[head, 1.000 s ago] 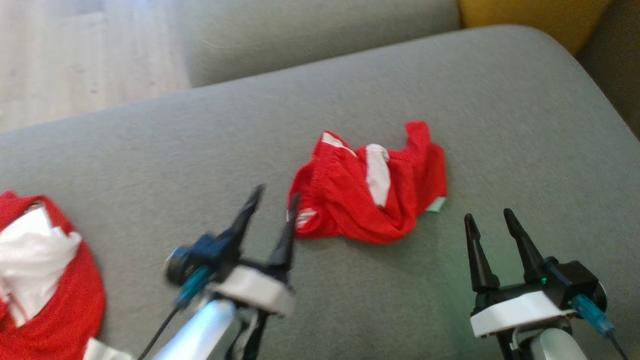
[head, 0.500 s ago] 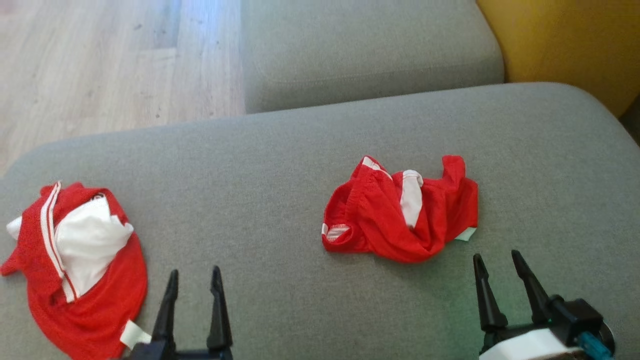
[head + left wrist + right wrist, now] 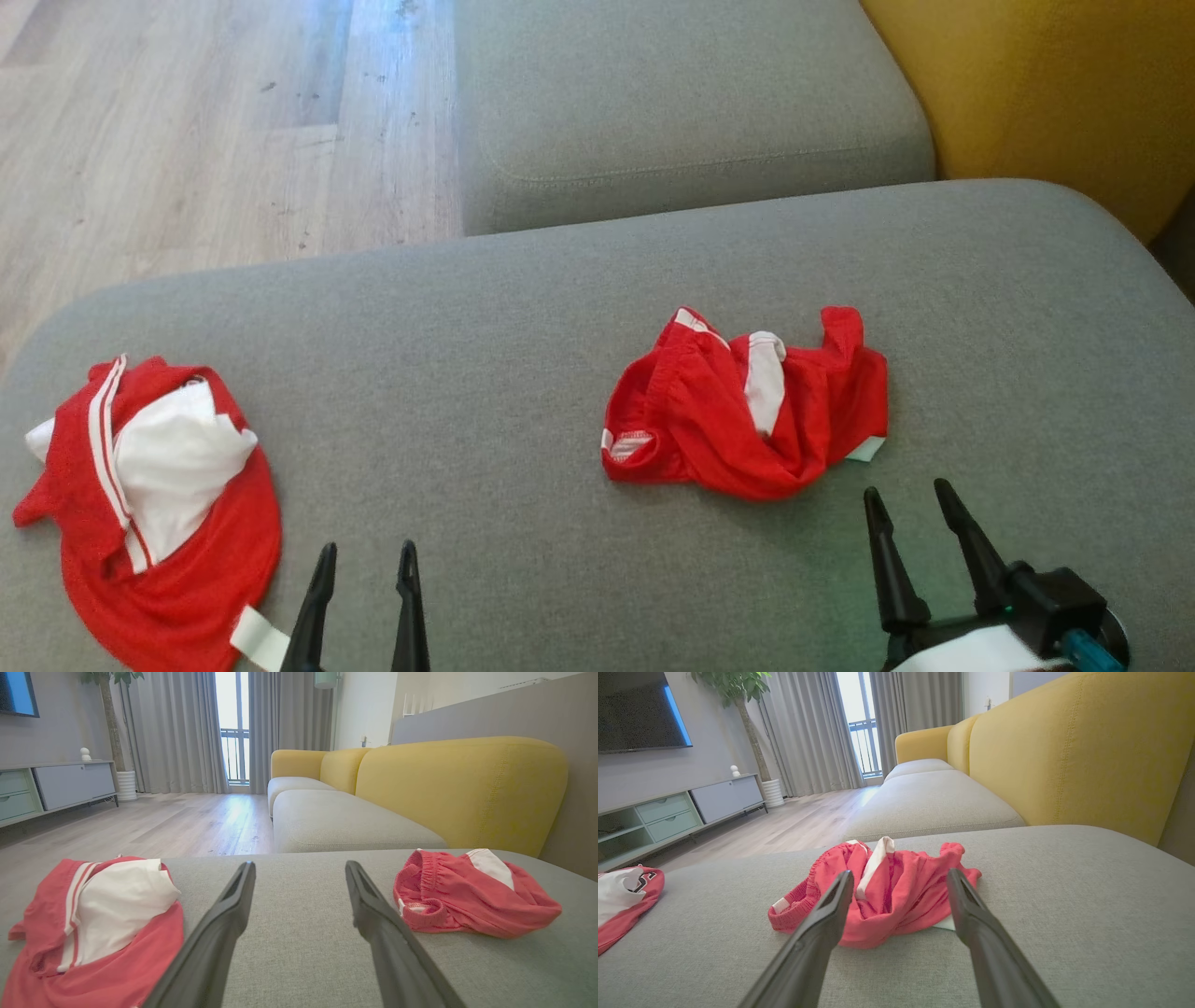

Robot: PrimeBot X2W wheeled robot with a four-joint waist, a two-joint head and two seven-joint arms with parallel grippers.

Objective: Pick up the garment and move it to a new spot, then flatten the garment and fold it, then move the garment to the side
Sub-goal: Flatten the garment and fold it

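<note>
Two red garments lie on the grey cushion [image 3: 485,392]: the crumpled red garment [image 3: 747,411] right of centre, and a second red-and-white garment [image 3: 187,560] at the lower left, near the cushion's left edge. Both claws are spread and empty. The left gripper [image 3: 366,560] is at the bottom edge, just right of the second garment. The right gripper [image 3: 907,493] is just below the crumpled one, not touching it. Bare cushion lies open between the garments and at far right. A second ago the left gripper reached up beside the crumpled garment's left hem; the camera has also shifted since.
</note>
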